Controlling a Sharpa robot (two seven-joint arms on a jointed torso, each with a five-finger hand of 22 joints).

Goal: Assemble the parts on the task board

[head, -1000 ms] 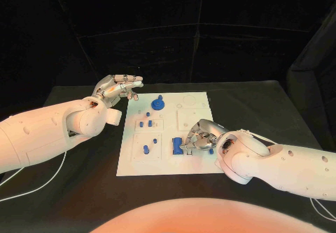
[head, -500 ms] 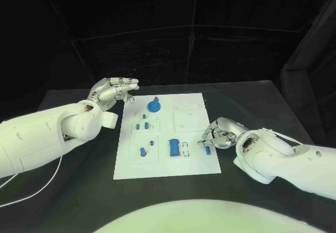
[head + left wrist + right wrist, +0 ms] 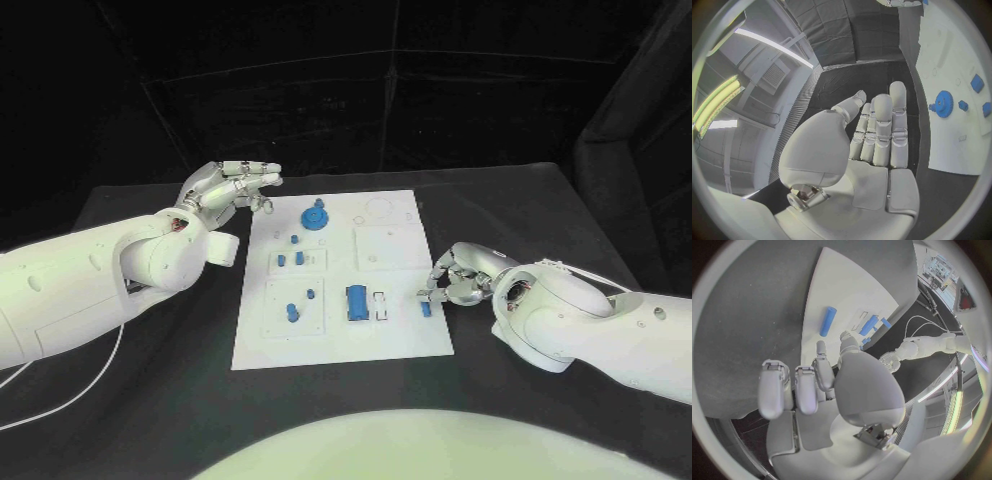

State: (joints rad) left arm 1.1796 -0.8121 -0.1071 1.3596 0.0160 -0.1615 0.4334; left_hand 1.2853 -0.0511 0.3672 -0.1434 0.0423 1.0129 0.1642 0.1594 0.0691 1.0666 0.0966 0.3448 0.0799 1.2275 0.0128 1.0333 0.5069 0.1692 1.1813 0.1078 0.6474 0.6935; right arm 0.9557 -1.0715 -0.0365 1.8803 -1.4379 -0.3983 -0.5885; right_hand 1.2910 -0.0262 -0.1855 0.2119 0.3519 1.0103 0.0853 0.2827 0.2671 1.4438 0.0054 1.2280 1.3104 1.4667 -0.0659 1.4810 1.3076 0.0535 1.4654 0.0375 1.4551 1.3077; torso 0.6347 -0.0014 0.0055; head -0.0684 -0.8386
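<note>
White rectangular task board (image 3: 397, 330) lies flat mid black worktop (image 3: 505, 210).

Left robot hand (image 3: 231, 187) raised off the board's far left corner, over the worktop; fingers extended side by side, nothing in it.

Right robot hand (image 3: 464, 277) at the board's right edge, fingers curled in; cannot tell from the head view whether anything is held. Right wrist view shows nothing between the fingers (image 3: 773, 390).

Small blue cylinder (image 3: 426, 309) lies on the board just beside the right robot hand. Large blue oblong block (image 3: 355, 302) sits mid-board, near a white slotted piece (image 3: 381, 306).

Blue gear with upright hub (image 3: 313, 216) stands at the far end. Small blue pegs (image 3: 289, 258) stand in the left-hand plates.
</note>
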